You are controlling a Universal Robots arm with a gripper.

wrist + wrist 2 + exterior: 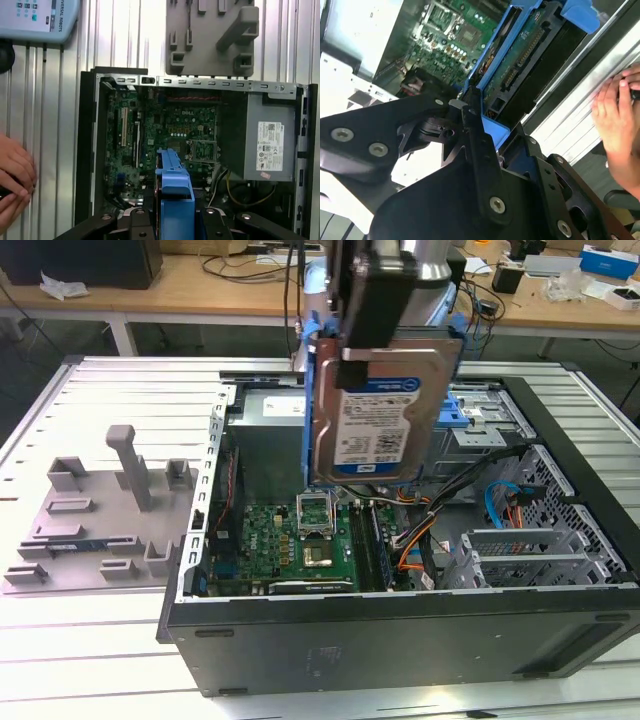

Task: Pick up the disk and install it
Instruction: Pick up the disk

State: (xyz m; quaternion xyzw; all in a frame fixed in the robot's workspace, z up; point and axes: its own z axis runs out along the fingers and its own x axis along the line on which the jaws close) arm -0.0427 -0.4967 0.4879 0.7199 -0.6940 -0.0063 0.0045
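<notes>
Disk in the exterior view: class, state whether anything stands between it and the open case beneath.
Nothing visible does. The disk hangs in the pincer above the open case, with only air beneath it.

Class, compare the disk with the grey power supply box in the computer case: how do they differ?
The disk hangs on edge above the case, gripped by the claw; the power supply box sits mounted inside it. The disk wears a blue bracket; the power supply box is plain grey. Both are rectangular and carry labels.
</notes>
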